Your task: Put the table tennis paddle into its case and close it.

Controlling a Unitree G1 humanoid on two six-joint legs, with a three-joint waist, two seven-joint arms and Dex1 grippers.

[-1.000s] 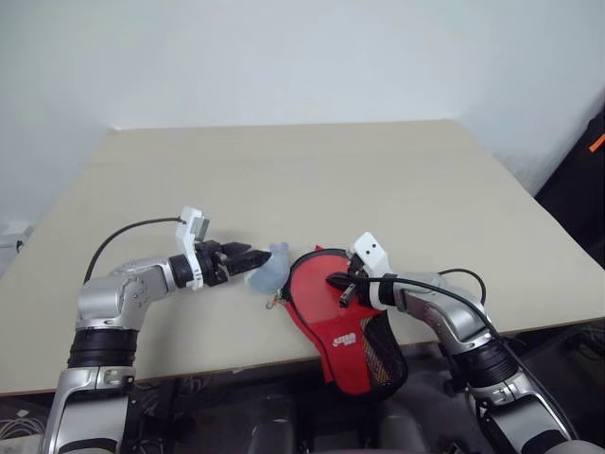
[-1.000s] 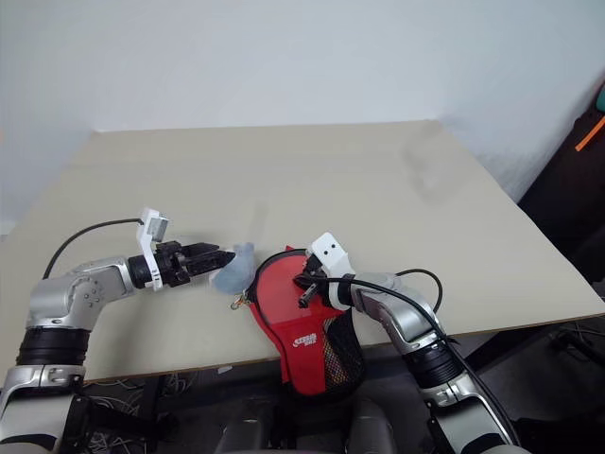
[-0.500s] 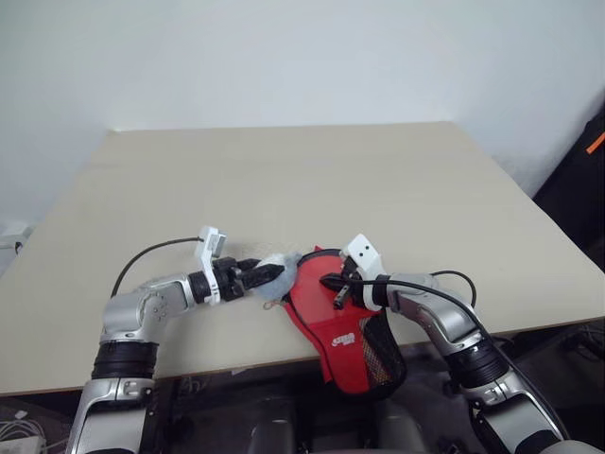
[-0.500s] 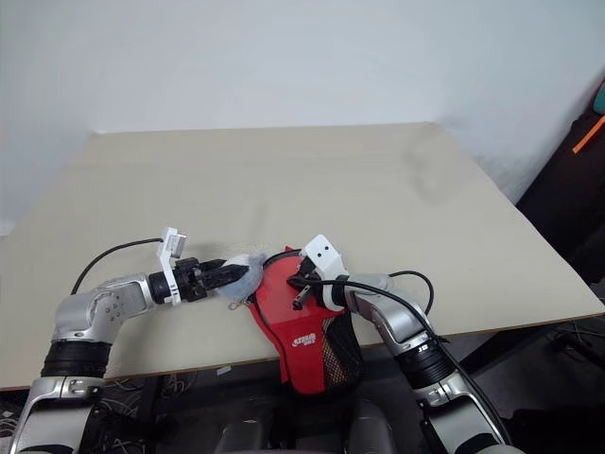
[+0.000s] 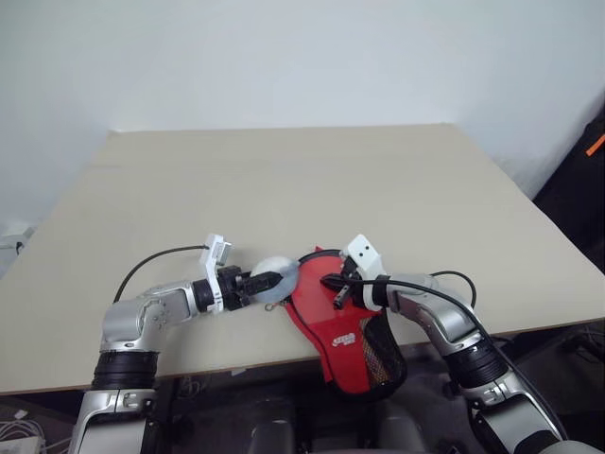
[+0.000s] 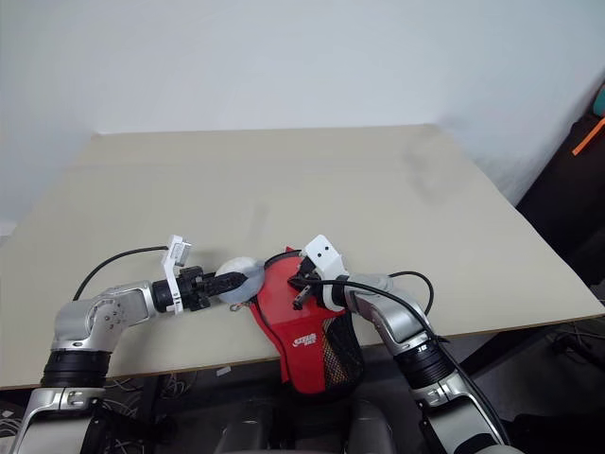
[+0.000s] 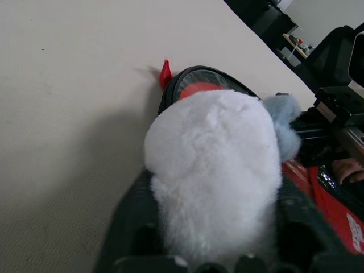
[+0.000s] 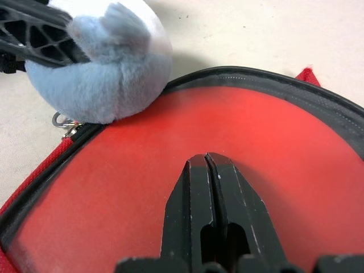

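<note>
Pale plush charm [image 7: 219,170] | between left fingers [image 8: 34,34] | beside case [image 5: 340,312]

One case [image 5: 336,312] (one plush charm [image 5: 272,268])

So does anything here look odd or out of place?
The red paddle-shaped case hangs partly off the beige table's near edge, its mesh end over the floor. The left gripper clamps its pale plush-ball charm.
</note>
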